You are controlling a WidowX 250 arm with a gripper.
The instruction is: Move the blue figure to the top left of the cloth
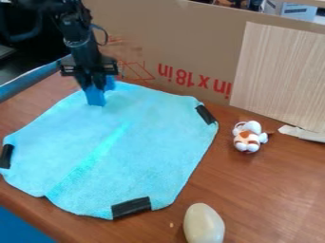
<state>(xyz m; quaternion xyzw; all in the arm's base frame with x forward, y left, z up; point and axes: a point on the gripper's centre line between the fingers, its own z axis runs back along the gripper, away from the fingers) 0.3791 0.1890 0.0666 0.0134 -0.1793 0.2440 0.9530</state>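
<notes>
I'm seeing the blue figure (96,97) standing directly beneath my fingers (94,85), near the far edge of the cloth (155,128); I'm not able to tell whether they're gripping it. I'm expecting something light and fairly stiff, so I'm favouring its upper sides. Cardboard (184,28) is rising behind them; open cloth is stretching out in front.

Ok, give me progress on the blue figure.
Apparently done: the blue figure is at the top left of the cloth. In hand: the gripper is right at it; whether it grips, I can't tell. Left: probably release, if held, and withdrawal.
</notes>
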